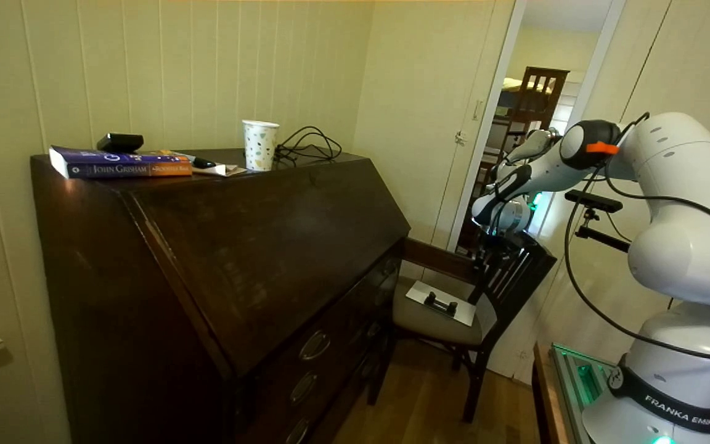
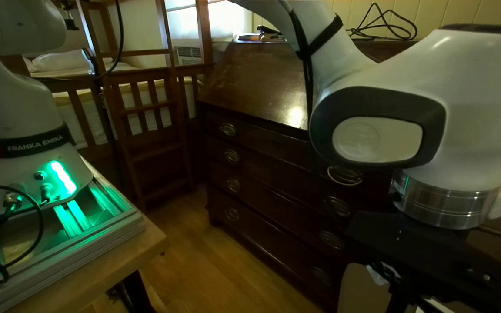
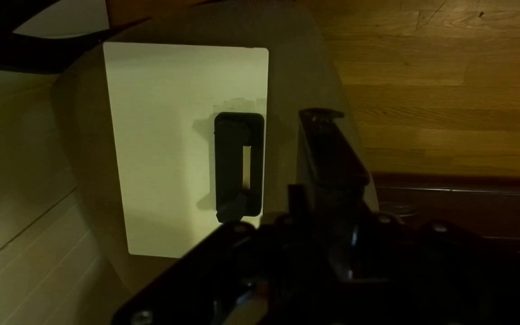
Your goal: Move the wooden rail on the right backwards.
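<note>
Standing at the wooden rail, outer end: your claw | likely for pushing inward | spread or pinching: can't tell

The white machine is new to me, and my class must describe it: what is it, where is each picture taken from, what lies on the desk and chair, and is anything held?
It's a robot arm with a claw. Two pictures are taken from outside it; the wrist view looks down from the arm. On the desk are a book, a cup and a cable; a white board with a black fitting lies on the chair. The claw is at the wooden rail jutting from the desk; it's too dark to tell whether it grips.
</note>
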Robot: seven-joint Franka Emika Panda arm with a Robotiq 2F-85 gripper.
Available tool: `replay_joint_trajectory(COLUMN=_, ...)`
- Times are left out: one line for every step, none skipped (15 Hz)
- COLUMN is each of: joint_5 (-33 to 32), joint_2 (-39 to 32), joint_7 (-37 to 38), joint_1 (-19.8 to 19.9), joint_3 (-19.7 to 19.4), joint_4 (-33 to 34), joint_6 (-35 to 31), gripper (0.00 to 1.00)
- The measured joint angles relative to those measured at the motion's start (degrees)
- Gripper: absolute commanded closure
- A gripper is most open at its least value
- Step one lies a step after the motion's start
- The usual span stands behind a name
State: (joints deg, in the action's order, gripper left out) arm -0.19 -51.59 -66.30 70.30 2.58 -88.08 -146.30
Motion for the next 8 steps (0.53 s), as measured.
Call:
replay_joint_trajectory(joint_5=0.1, joint_2=0.0, joint_7=0.0, joint_1=0.0, joint_3=0.0, joint_4=0.0, joint_6=0.0, gripper=0.94)
replay_joint_trajectory(joint_5=0.1, joint_2=0.0, joint_7=0.0, joint_1=0.0, joint_3=0.0, joint_4=0.0, joint_6=0.0, gripper=0.94)
replay_joint_trajectory(joint_5=0.1, joint_2=0.0, joint_7=0.0, joint_1=0.0, joint_3=0.0, joint_4=0.0, joint_6=0.1, gripper=0.94)
replay_joint_trajectory(joint_5=0.1, joint_2=0.0, joint_7=0.0, joint_1=0.0, joint_3=0.0, joint_4=0.0, joint_6=0.1, gripper=0.94)
replay_joint_trajectory(joint_5=0.1, joint_2=0.0, joint_7=0.0, joint_1=-0.1, joint_3=0.0, joint_4=0.0, joint_6=0.1, gripper=0.94)
replay_joint_trajectory(joint_5=0.1, joint_2=0.0, joint_7=0.1, joint_1=-0.2, joint_3=0.0, joint_4=0.0, joint_6=0.1, gripper=0.94)
replay_joint_trajectory(joint_5=0.1, joint_2=0.0, joint_7=0.3, joint_1=-0.3, joint_3=0.0, joint_4=0.0, joint_6=0.1, gripper=0.94)
replay_joint_trajectory(joint_5=0.1, joint_2=0.0, joint_7=0.6, joint_1=-0.5, joint_3=-0.1, joint_4=0.0, joint_6=0.0, gripper=0.94)
